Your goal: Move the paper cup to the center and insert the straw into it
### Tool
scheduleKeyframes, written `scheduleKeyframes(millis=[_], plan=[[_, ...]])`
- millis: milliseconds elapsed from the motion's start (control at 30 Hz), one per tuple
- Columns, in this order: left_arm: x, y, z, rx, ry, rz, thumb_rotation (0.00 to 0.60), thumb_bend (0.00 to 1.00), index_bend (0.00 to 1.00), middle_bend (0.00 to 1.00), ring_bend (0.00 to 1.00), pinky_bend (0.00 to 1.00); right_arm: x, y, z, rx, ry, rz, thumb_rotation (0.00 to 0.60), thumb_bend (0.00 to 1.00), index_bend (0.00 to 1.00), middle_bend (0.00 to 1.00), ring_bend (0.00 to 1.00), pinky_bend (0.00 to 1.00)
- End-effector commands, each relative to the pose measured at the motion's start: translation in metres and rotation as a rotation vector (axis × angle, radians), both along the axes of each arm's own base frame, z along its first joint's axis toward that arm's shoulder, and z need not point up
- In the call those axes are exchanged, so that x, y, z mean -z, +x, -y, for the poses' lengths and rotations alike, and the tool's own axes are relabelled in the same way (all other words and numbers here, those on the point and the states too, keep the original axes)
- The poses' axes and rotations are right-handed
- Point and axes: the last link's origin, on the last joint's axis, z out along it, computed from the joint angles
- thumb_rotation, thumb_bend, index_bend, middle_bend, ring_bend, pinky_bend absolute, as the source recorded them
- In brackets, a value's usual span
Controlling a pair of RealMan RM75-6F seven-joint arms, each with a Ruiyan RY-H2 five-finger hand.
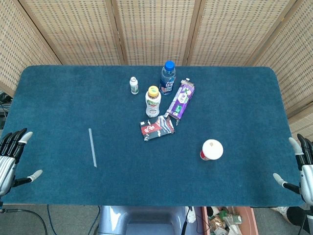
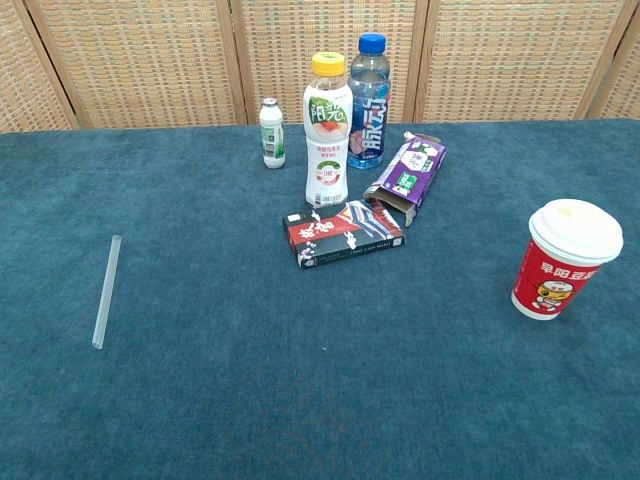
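- Paper cup [image 1: 212, 150] stands upright, white lid on, toward the worktop's [image 1: 58, 98] right side, nearer the front edge than the back; nothing touches it.
- Straw [image 1: 92, 147] lies flat toward the left side, roughly parallel to the left edge, well apart from the cup.
- Left hand [image 1: 12, 156] at the front-left corner, fingers spread, holding nothing; right hand [image 1: 301, 169] at the front-right corner, likewise empty with fingers apart.
- Step in hand, judged: not started; cup move comes first, right hand is the nearer one.
- Grip the cup by its wall below the lid, keep it upright, no squeezing.
- Set it down mid-worktop, in front of the black-red box [image 1: 157, 129], clear of the yellow-capped bottle [image 1: 153, 101] and purple carton [image 1: 181, 100].
- Straw is thin and flat: pinch near one end.
- Lid hole not visible; check it before inserting.
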Motion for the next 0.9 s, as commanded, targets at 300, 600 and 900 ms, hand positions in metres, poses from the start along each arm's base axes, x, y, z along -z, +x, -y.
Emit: scheduleKeyframes(millis=[300, 600, 900], plan=[[0.0, 0.0, -0.001, 0.002, 0.002, -0.004, 0.6, 0.09, 0.0, 0.0, 0.0, 0.0, 0.004, 0.001, 0.001, -0.011, 0.023, 0.007, 0.6, 0.0, 0.0, 0.0, 0.0, 0.0], [0.003, -0.002, -0.007, -0.009, 0.008, -0.02, 0.6, 0.09, 0.0, 0.0, 0.0, 0.0, 0.038, 0.021, 0.037, -0.167, 0.302, 0.024, 0.6, 0.0, 0.0, 0.0, 0.0, 0.0], [0.01, -0.005, -0.019, -0.045, -0.01, -0.03, 0.6, 0.09, 0.0, 0.0, 0.0, 0.0, 0.073, 0.033, 0.088, -0.245, 0.474, -0.055, 0.6, 0.0, 0.0, 0.0, 0.0, 0.0]])
